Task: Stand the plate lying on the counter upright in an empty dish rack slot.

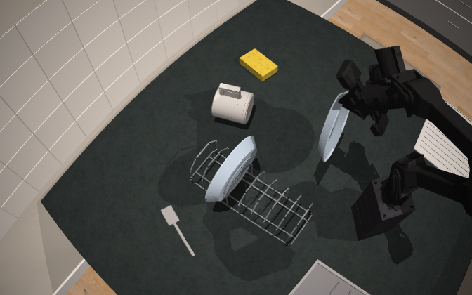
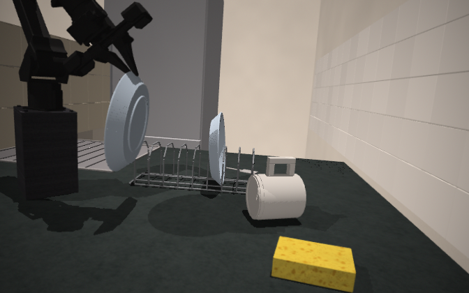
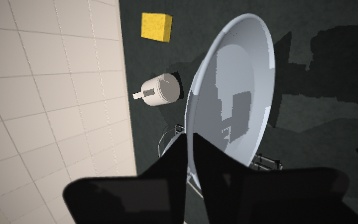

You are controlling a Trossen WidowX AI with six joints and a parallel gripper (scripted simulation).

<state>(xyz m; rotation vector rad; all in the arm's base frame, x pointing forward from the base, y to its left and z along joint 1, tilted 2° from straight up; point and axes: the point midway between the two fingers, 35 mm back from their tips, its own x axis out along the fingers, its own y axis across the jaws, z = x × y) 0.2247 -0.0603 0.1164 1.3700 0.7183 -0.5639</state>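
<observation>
My gripper (image 1: 345, 100) is shut on the top rim of a pale blue plate (image 1: 333, 126). The plate hangs nearly upright in the air, clear of the counter, to the right of the wire dish rack (image 1: 251, 193). In the exterior view the held plate (image 2: 126, 121) hangs from the fingers (image 2: 132, 71) in front of and to the left of the rack's left end (image 2: 190, 167). In the wrist view the plate (image 3: 232, 95) fills the middle, its rim between my fingers. A second pale blue plate (image 1: 231, 169) stands tilted in a slot near the rack's left end; it also shows in the exterior view (image 2: 217, 148).
A white mug (image 1: 232, 104) lies on its side behind the rack. A yellow sponge (image 1: 258, 64) lies farther back. A spatula (image 1: 176, 229) lies left of the rack's front. My arm's base (image 1: 381, 207) stands right of the rack, with a slatted drain board (image 1: 442, 149) beyond.
</observation>
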